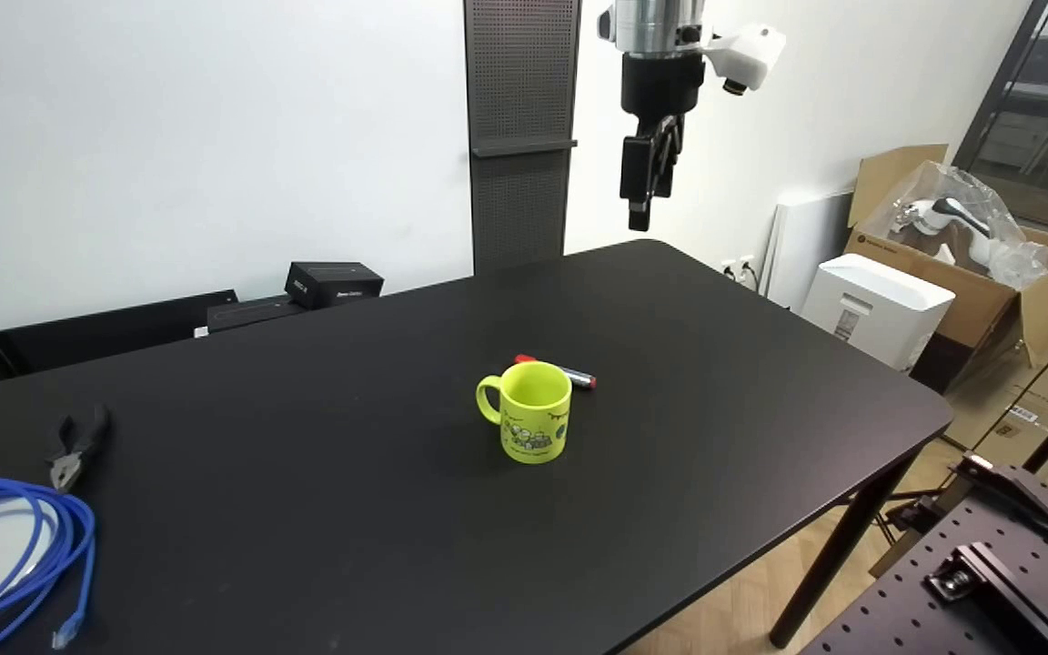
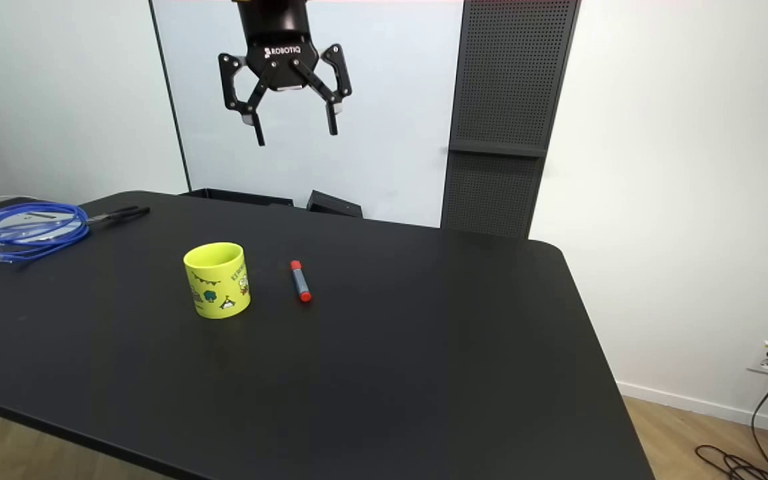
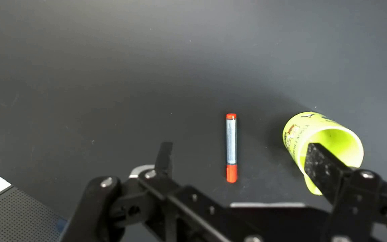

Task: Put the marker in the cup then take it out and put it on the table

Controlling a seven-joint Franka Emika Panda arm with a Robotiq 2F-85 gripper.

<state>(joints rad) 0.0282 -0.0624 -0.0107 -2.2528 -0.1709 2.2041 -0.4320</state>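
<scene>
Red-and-grey marker (image 2: pixel 301 281) is lying outside the cup (image 2: pixel 214 288)

In an exterior view, the marker is resting on the black table (image 2: pixel 424 347), near but apart from the upright yellow-green cup, at its three o'clock. Above, at the marker's twelve o'clock, the gripper (image 2: pixel 297 139) is hovering released, spread wide.

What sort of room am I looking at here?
Probably a robotics lab or workshop, though it might be an office corner. The clues: a robot's black pincer hanging above the table, pliers beside a coiled blue cable, and an open cardboard box of bagged equipment.
</scene>
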